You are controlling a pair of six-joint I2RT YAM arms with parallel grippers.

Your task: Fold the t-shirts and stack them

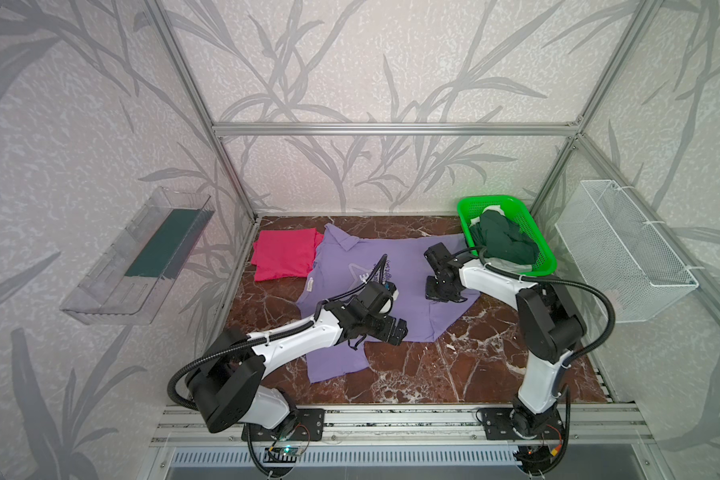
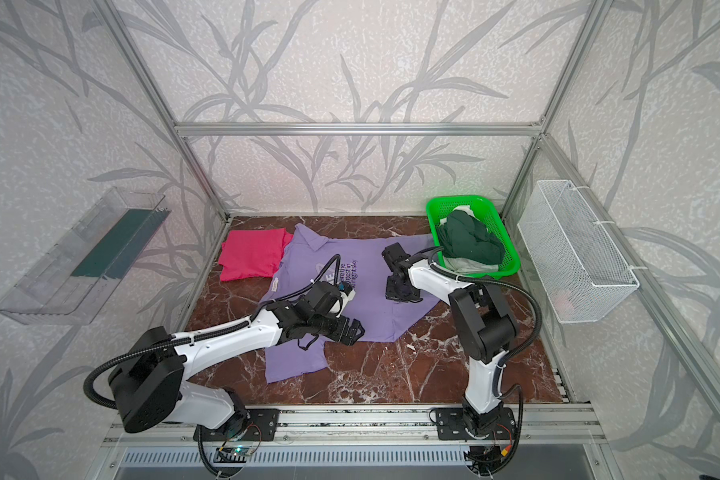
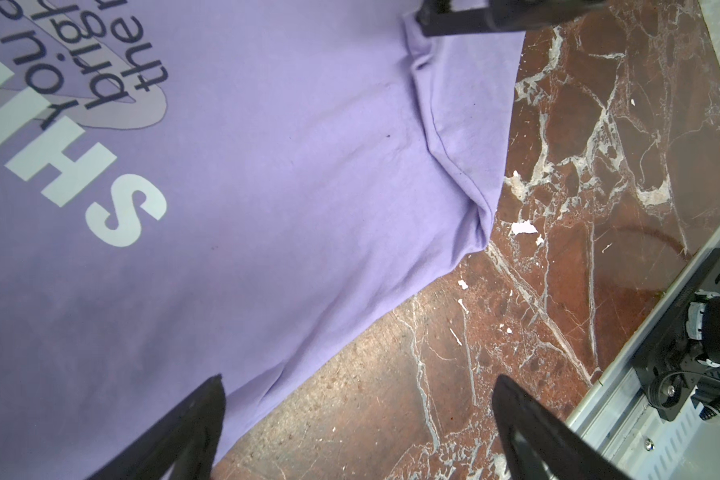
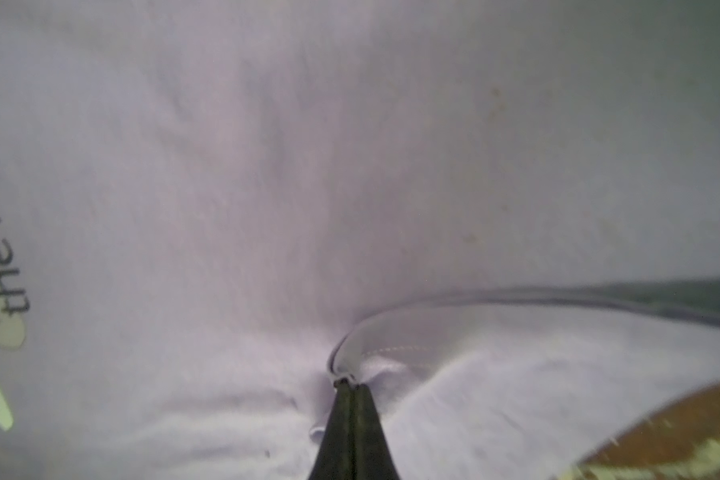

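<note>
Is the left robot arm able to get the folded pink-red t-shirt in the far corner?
Probably yes. The left gripper hangs open and empty over the lettered lavender-purple t-shirt, and the folded magenta-red t-shirt lies uncovered on that arm's side, nothing standing between them.

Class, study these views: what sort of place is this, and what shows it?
Probably a robot test cell, not a home: silver aluminium frame bars box it in, two white-and-black arms bolt to a slotted metal rail, and a lavender-purple t-shirt lies on the brown marble-look tabletop.
</note>
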